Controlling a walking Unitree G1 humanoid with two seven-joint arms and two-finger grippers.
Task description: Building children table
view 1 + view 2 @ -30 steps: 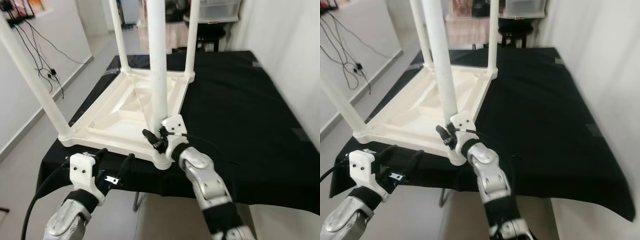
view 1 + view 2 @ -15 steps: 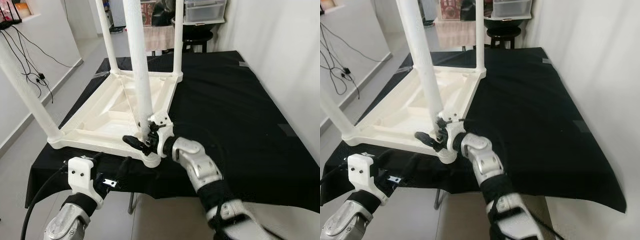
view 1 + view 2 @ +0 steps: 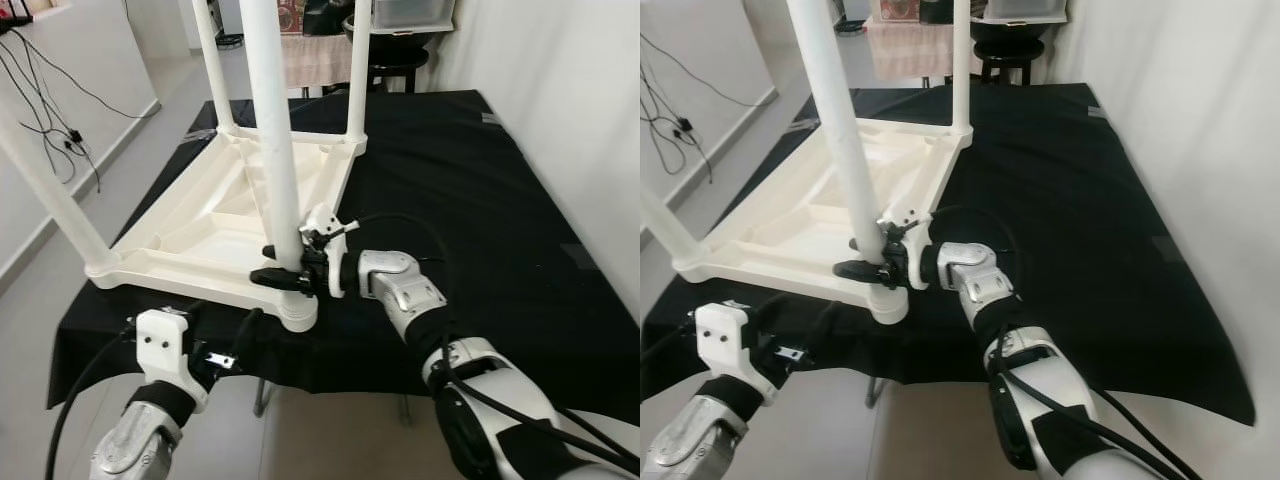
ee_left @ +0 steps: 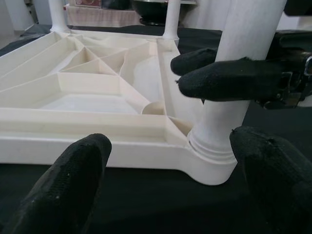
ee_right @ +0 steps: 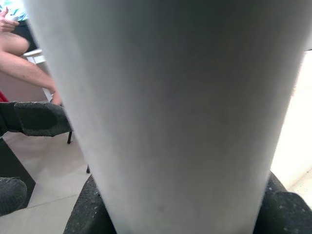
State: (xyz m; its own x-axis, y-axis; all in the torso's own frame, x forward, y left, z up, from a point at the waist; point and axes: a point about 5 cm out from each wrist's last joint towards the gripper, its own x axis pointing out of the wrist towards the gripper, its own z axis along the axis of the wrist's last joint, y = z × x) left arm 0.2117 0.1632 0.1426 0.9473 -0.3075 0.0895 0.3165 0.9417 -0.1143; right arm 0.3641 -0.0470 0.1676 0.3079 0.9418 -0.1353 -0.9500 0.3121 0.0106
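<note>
Gripping: right tool (image 3: pixel 283 270) clamps white plastic table leg (image 3: pixel 274 140), top cut off.
Left tool (image 3: pixel 228 335): fingers apart, above black-draped tabletop (image 3: pixel 480 200) edge.

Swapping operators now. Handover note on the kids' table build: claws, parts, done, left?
Right claw: shut on the near-right leg, low down, just above its socket at the tabletop corner.
Left claw: open, held a little above the near table edge, facing that same corner and holding nothing.
Parts: white tabletop lies upside down on the black-covered worktable. All four legs stand upright in their corner sockets.
Done: every leg is in place.
Left: I can't tell whether the near-right leg is fully seated or tight, so check it. Then probably release and flip the table upright.
</note>
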